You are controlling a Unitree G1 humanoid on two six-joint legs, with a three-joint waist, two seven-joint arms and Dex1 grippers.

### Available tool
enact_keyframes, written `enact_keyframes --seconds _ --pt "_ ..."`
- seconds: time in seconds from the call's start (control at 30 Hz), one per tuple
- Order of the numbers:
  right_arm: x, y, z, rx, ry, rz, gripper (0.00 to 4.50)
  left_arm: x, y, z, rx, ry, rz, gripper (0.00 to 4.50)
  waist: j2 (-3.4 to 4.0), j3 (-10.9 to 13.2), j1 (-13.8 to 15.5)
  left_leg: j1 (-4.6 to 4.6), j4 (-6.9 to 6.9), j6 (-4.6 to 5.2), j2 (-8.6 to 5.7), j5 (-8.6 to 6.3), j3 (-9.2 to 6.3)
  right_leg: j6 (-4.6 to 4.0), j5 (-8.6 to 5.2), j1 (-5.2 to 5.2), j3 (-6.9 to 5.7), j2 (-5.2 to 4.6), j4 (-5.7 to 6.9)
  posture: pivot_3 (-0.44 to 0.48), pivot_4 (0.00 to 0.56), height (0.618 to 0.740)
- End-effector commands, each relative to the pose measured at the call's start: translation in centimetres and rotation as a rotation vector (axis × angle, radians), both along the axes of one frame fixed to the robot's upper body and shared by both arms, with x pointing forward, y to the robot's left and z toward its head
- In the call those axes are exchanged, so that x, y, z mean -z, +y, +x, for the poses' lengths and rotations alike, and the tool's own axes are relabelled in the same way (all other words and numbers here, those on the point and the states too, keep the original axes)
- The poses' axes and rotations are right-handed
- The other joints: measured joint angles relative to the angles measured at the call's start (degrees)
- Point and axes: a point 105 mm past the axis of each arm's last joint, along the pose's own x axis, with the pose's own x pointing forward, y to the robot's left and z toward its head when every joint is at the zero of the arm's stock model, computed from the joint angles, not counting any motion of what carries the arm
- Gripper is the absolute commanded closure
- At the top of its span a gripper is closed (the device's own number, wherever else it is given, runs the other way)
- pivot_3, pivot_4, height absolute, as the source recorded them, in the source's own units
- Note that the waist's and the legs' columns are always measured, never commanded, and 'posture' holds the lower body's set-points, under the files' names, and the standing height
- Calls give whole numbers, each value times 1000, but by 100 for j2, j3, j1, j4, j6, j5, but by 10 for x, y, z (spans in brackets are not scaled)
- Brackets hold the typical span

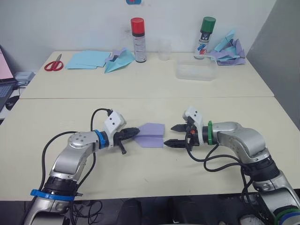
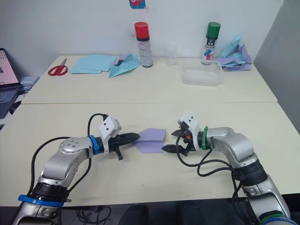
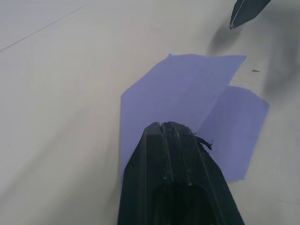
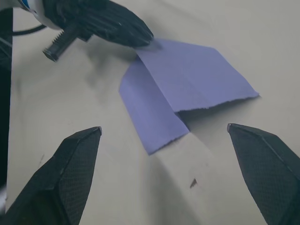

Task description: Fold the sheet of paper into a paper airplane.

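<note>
The sheet of paper, pale lavender, lies partly folded on the near table, with a point toward my left and one flap slightly raised over a lower layer. My left gripper is shut, and its tip rests on the pointed end of the sheet. My right gripper is open just right of the sheet's ragged edge, its fingers spread to either side of that edge without touching it. From the right wrist, the left gripper shows at the sheet's far corner.
On the far table stand a red-capped spray can, a green-capped can and a clear plastic container. Light blue sheets, a light blue paper plane, red scissors and a heap of paper planes lie there.
</note>
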Motion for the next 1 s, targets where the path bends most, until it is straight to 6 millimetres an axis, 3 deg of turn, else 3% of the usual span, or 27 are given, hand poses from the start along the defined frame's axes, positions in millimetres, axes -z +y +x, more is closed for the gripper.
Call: enact_keyframes --seconds 0.03,0.4,0.57,0.87,1.0 --pt "-14 2 -1 0 -49 43 0 3 -1 -2 25 7 29 4476 0 0 3 -1 0 0 -1 0 1 0 0 0 0 0 0 0 150 740" --pt "-15 0 11 96 8 104 0 27 1 -14 68 78 95 4476 0 0 11 0 1 0 -1 0 1 0 0 0 0 -1 1 0 150 740" --pt "-5 -3 20 172 59 99 0 36 5 -16 50 92 111 4476 0 -1 10 3 1 0 -1 0 4 0 0 1 4 -2 1 0 150 740" --pt "18 3 27 221 91 40 0 35 8 -16 23 90 96 4476 1 -1 7 6 1 0 0 0 4 0 0 2 3 -1 4 0 150 740" --pt "19 19 25 136 -4 -25 0 35 8 -16 23 88 92 4476 1 -3 -16 10 1 0 1 0 5 0 0 5 4 -1 5 0 150 740"
